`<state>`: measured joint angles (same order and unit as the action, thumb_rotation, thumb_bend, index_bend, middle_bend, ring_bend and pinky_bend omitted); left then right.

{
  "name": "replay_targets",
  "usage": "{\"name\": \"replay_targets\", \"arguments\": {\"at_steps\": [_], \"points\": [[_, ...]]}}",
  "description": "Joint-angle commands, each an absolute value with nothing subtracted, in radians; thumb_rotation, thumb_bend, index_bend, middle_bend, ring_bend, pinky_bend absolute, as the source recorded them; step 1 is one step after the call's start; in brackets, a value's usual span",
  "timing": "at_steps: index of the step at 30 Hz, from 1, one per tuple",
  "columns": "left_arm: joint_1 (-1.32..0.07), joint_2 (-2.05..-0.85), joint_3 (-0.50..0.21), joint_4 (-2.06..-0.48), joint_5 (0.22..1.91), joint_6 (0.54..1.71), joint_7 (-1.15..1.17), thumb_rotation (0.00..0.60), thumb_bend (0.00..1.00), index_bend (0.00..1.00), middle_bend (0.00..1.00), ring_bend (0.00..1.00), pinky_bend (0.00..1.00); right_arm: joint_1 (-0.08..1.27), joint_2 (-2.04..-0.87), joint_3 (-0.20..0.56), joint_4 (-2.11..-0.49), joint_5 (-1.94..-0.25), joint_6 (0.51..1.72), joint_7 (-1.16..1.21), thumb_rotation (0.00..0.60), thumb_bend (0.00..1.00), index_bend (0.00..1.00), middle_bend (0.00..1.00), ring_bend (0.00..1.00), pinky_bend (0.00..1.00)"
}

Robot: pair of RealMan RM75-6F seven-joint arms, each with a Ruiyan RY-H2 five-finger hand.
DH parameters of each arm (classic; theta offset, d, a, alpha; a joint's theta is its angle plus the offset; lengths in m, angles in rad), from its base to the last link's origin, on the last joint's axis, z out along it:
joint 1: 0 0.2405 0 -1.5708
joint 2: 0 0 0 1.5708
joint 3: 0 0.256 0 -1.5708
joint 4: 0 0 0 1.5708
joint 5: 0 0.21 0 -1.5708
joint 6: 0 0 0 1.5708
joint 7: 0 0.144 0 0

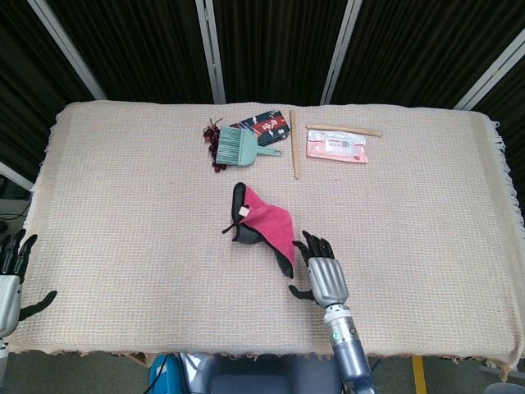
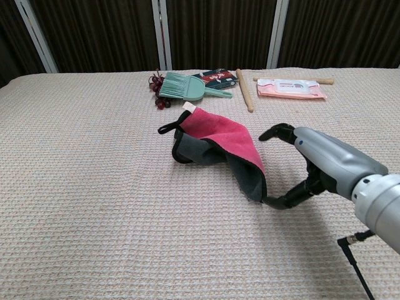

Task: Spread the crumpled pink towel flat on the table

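Pink towel [image 1: 267,223] with grey underside; teal brush [image 1: 239,147].

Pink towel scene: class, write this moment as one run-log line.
towel: pink towel crumpled, unspread | right hand open beside its near corner, no grip | left hand open at table edge | phase: approach

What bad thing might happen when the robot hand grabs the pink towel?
The right hand is open right beside the pink towel's lower corner, so it might pinch only a fold and drag the whole bundle. The left hand sits far off at the table's edge, so nothing pins the towel down.
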<state>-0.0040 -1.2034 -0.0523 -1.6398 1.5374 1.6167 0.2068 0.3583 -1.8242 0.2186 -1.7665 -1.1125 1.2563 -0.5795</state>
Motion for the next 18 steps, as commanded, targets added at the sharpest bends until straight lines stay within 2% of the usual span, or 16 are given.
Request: {"name": "replay_targets", "arguments": {"at_steps": [1, 3, 18], "points": [[-0.005, -1.206, -0.053, -1.638, 1.538, 1.617, 0.208, 0.6, 0.0, 0.0, 0.0, 0.0, 0.0, 0.374, -1.844, 0.237, -1.754, -1.1, 1.27, -0.578, 0.6, 0.2, 0.06, 0.03, 0.0, 0.0], [-0.007, -1.209, -0.054, -1.637, 1.536, 1.614, 0.209, 0.6, 0.0, 0.0, 0.0, 0.0, 0.0, 0.382, -1.852, 0.243, -1.751, -1.087, 1.274, -0.583, 0.6, 0.2, 0.04, 0.03, 0.0, 0.0], [-0.01, -1.218, -0.05, -1.631, 1.539, 1.609, 0.219, 0.6, 0.0, 0.0, 0.0, 0.0, 0.0, 0.417, -1.925, 0.249, -1.685, -1.042, 1.286, -0.548, 0.6, 0.2, 0.01, 0.02, 0.0, 0.0]]}}
